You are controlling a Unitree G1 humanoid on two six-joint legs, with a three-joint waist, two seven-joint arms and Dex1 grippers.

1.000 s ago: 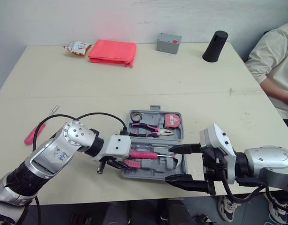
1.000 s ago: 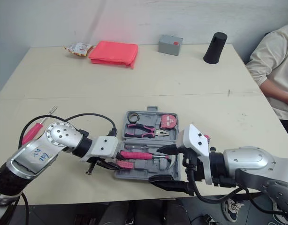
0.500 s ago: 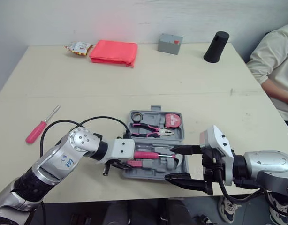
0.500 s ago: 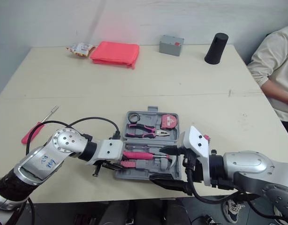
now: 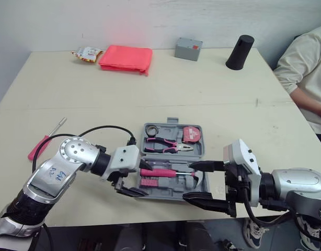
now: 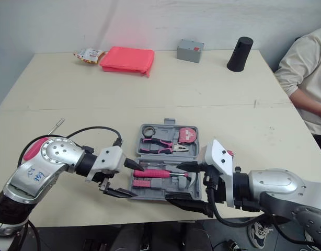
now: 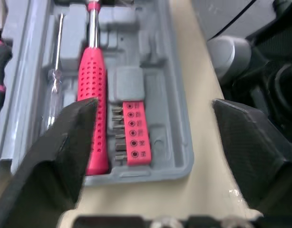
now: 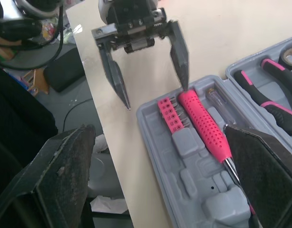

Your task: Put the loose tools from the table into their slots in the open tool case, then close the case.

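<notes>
The open grey tool case (image 5: 199, 154) lies near the table's front edge, holding pliers (image 5: 163, 146), a tape measure (image 5: 191, 134), a pink-handled tool (image 5: 160, 172) and a pink bit holder (image 7: 135, 130). My left gripper (image 5: 134, 181) is open and empty at the case's left front corner, one fingertip close to the pink handle's end (image 8: 184, 97). My right gripper (image 5: 194, 182) stands open and empty at the case's right front corner. A loose red screwdriver (image 5: 43, 144) lies on the table far to the left.
At the back of the table are a folded red cloth (image 5: 125, 57), a snack packet (image 5: 85, 53), a small grey box (image 5: 188, 48) and a black cylinder (image 5: 240, 52). A person in a pale sleeve (image 5: 307, 68) sits at the right edge.
My left gripper has opened and risen a little, staying at the case's left front corner. The pink-handled tool stays in the case. The right gripper has barely moved.
</notes>
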